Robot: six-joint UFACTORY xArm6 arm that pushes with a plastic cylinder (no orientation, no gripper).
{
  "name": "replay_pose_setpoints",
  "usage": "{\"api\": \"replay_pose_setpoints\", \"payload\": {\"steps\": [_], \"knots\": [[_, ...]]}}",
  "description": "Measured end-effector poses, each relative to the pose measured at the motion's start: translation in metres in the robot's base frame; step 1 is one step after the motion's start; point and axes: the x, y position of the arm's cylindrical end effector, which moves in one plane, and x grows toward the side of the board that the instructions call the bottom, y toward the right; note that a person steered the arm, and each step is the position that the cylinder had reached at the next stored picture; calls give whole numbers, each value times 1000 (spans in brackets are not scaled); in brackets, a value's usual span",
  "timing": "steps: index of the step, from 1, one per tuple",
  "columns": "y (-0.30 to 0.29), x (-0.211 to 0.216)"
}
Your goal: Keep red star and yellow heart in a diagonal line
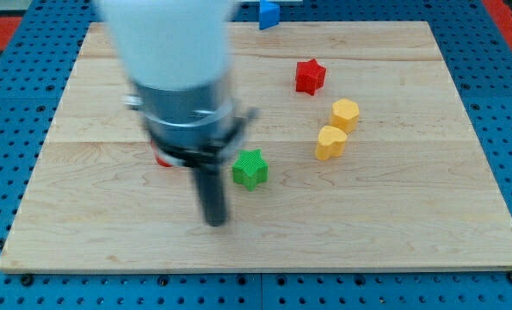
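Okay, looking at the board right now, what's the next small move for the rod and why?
Probably move my tip toward the view's right, passing below the green star. It sits well left of the red star and the yellow heart, touching neither. The yellow hexagon lies between them, so approach the heart carefully.

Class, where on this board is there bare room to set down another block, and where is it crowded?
Bare wood: the strip along the view's bottom below my tip and green star; the view's right beyond the yellow heart. Crowded: red star, yellow hexagon and heart cluster together; the arm hides the middle left.
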Motion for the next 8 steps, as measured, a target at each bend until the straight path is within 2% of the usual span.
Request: {"api": "replay_pose_setpoints", "payload": {"steps": [1,2,4,6,8], "knots": [[90,-33],[127,-65],[126,-145],[132,-188],[111,-254]]}}
